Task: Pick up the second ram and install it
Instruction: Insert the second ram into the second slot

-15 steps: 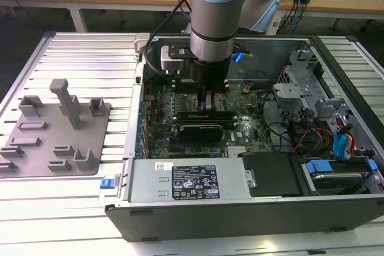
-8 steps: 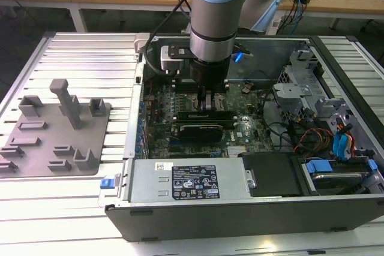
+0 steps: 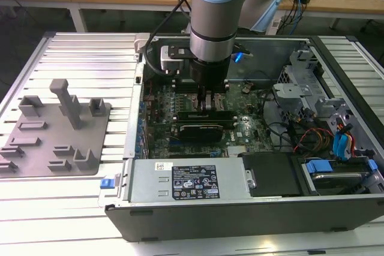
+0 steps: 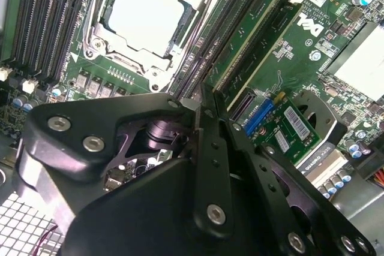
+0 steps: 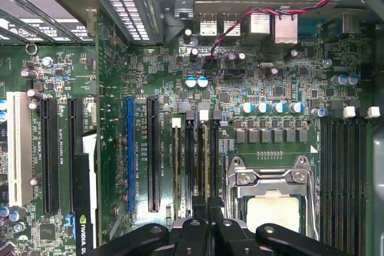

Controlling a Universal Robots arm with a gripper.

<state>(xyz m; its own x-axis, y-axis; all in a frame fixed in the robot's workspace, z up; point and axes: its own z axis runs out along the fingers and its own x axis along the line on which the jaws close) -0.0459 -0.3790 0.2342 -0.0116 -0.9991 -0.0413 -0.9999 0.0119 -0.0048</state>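
A grey and pale-blue robot arm (image 3: pixel 213 10) reaches down into an open black desktop computer case (image 3: pixel 240 214) that lies on a slatted aluminium table (image 3: pixel 84 52). Its black two-finger gripper (image 3: pixel 207 103) stands low over the green motherboard (image 3: pixel 165 97), just behind a black expansion card (image 3: pixel 204 129).

In both wrist views the gripper (image 4: pixel 201 109) (image 5: pixel 204 223) has its fingers drawn narrow, the tips nearly together with no more than a thin line between them. They sit right above the bank of long black memory slots (image 5: pixel 201 160) beside the silver-framed processor socket (image 5: pixel 273 190).

The second ram (image 5: pixel 212 160), a slim flat memory stick, appears to stand edge-on in the slot directly under the fingertips. That strip is dark, though, and whether the tips pinch it or only press on it cannot be told.

A blue card slot (image 5: pixel 129 154) and a white one (image 5: pixel 19 148) run parallel farther along the board.

Toward the exterior view's left, close beside the case, a grey plastic fixture plate (image 3: pixel 54 142) with upright blocks rests on the table.
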